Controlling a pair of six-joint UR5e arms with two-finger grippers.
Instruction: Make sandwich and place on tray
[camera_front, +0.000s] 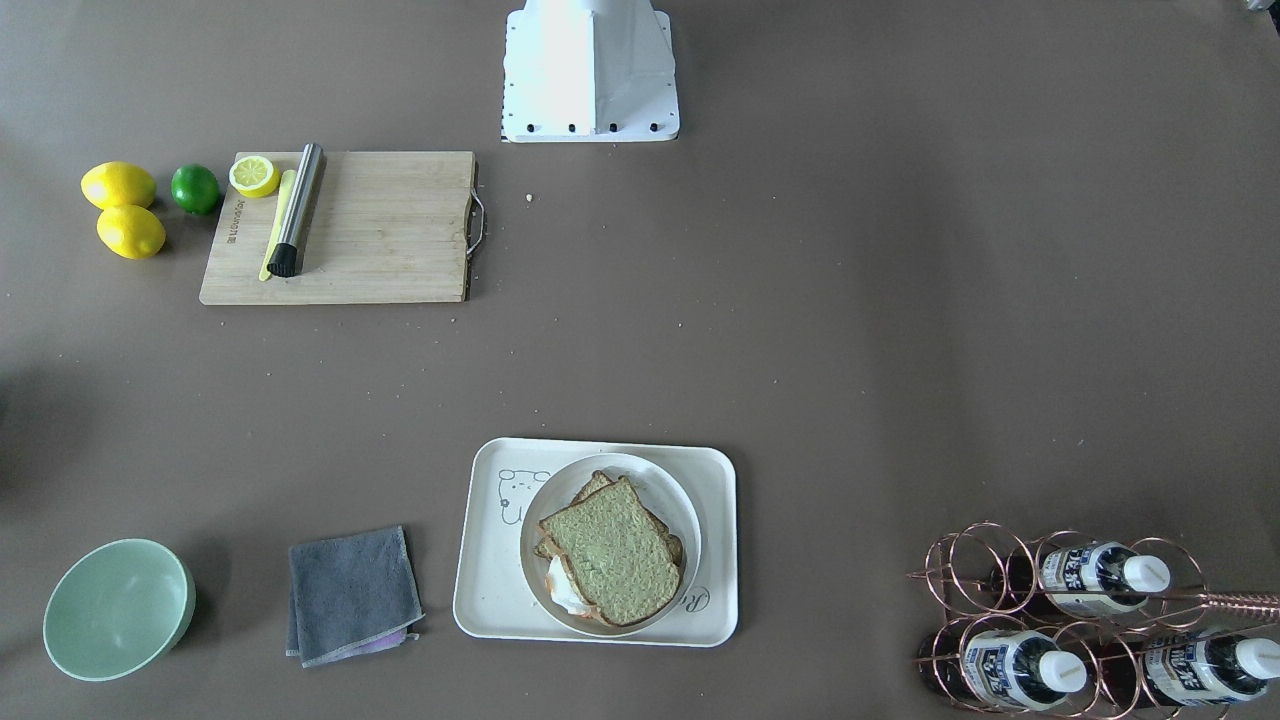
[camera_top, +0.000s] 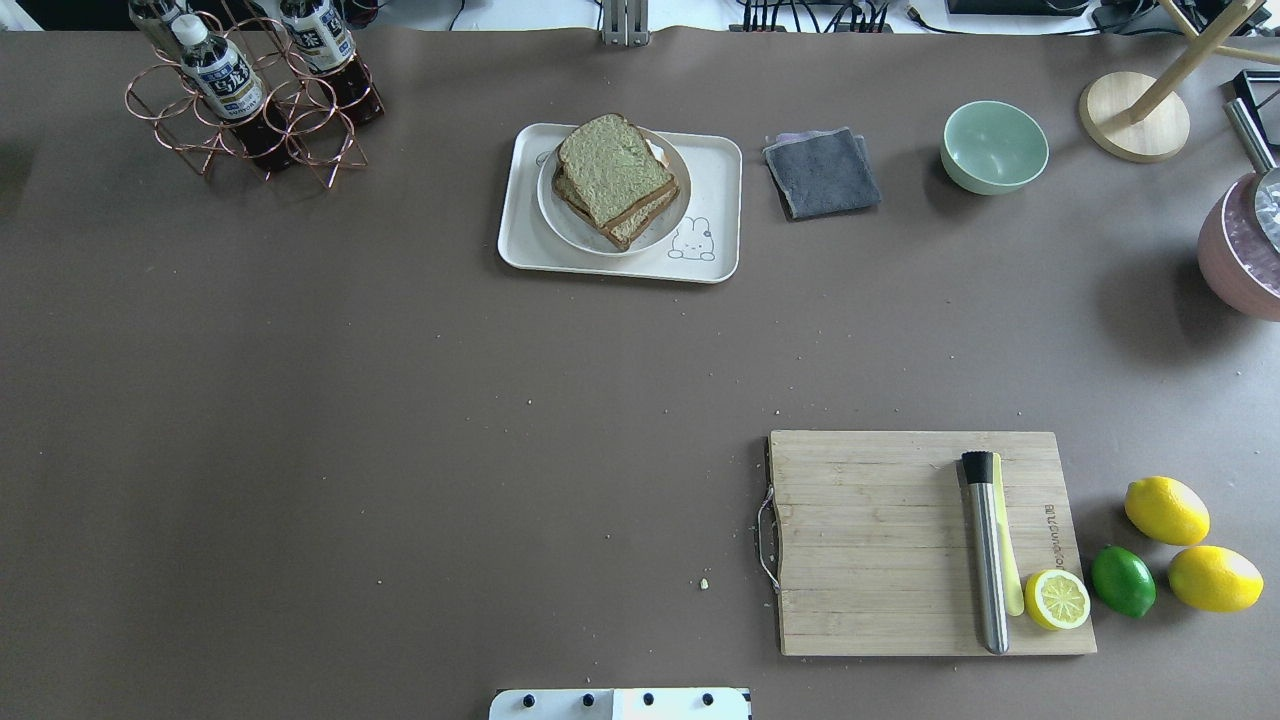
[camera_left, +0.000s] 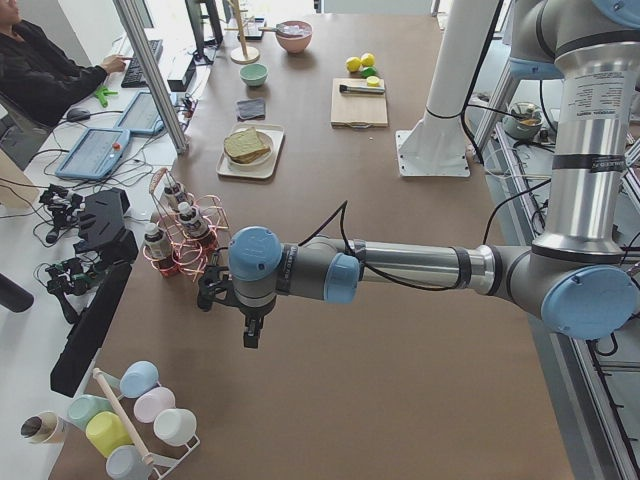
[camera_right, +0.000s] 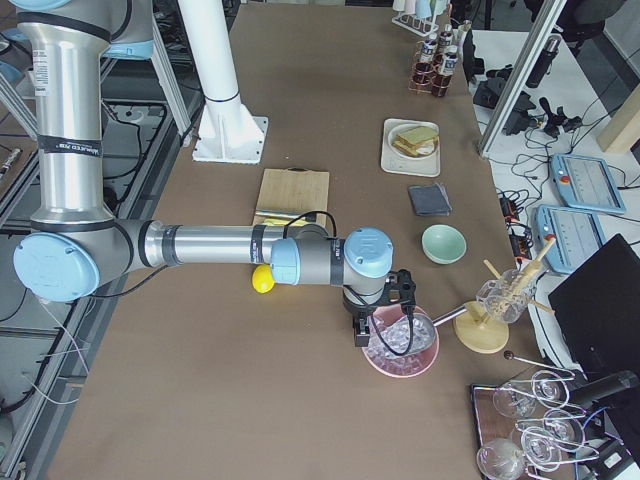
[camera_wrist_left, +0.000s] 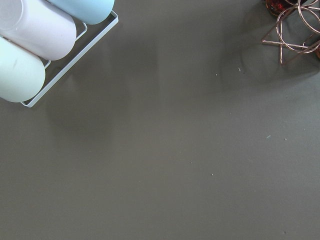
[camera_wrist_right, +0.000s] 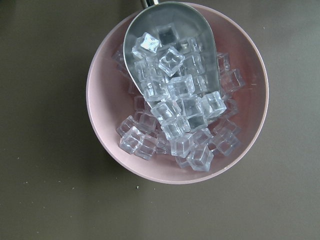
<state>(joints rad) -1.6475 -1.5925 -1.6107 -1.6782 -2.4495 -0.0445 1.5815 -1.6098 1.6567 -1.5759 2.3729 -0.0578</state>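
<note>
Sandwich: two coarse wholegrain slices with dark crusts, glossy white egg edge between. Stacked on a round plate inside the cream rounded-rectangle tray, 6 o'clock in the front-facing view. Left gripper, right gripper: finger spread cannot be told.

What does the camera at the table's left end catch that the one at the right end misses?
Only the exterior left view shows the left gripper, hanging over bare table beside the bottle rack, and a seated person at a desk. Only the exterior right view shows the right gripper, above the pink bowl of ice, and stemmed glasses. Both show the sandwich on its plate in the tray, the cutting board and the green bowl.
</note>
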